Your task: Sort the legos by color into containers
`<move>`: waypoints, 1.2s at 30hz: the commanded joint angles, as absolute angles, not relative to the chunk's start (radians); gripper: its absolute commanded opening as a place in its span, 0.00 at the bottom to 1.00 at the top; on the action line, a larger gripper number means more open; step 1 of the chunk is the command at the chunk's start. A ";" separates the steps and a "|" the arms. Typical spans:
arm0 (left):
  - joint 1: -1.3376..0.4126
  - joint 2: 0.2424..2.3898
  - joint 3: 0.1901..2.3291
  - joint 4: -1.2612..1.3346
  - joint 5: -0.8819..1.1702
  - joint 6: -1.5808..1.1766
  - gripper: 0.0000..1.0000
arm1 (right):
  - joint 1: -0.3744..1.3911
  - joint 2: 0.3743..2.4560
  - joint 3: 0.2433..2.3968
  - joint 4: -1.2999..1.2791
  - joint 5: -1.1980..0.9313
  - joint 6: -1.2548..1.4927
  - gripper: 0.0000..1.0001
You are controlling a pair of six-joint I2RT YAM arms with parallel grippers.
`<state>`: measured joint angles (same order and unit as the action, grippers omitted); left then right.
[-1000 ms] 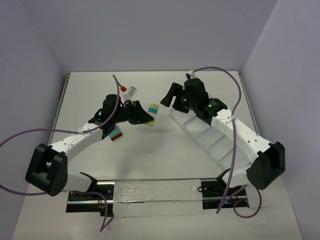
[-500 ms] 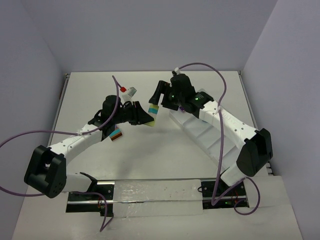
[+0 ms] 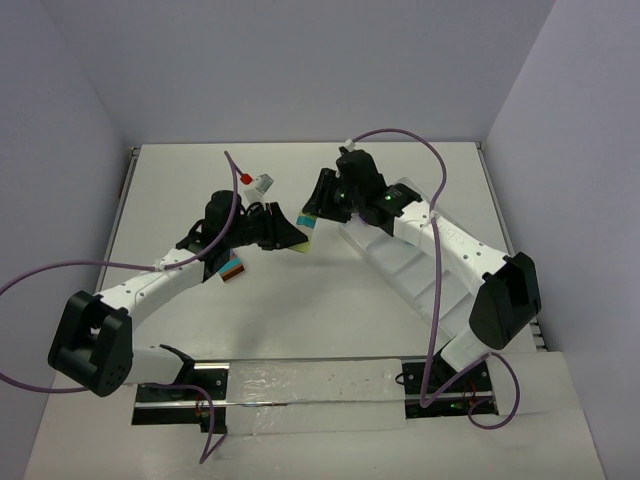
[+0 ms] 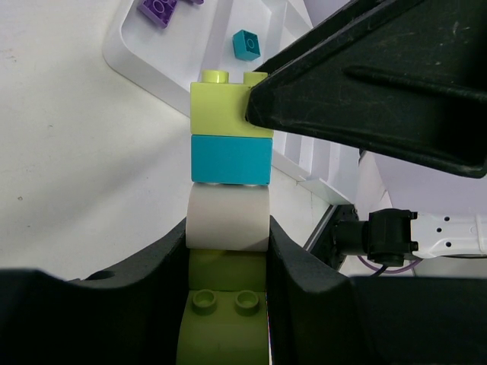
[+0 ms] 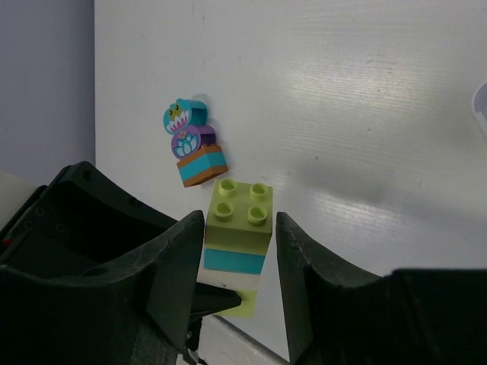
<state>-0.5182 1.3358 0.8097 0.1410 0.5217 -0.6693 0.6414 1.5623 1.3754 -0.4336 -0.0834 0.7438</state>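
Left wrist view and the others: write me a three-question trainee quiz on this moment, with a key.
1. Multiple choice. The left gripper holds a brick stack. Its colours from the free end to the jaws: A) lime, teal, cream, lime; B) teal, lime, cream, purple; C) cream, teal, lime, orange.
2. True or false: the white tray has no bricks in it yet.
3. Short answer: which brick of the stack do the fingers of the right gripper flank?
Key: 1 A. 2 False: purple bricks and a teal brick lie in it. 3 The lime brick at the free end.
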 commanded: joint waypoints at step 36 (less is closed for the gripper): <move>-0.546 1.395 0.823 0.146 0.468 -0.628 0.00 | 0.452 1.426 1.266 -0.382 -0.010 0.706 0.00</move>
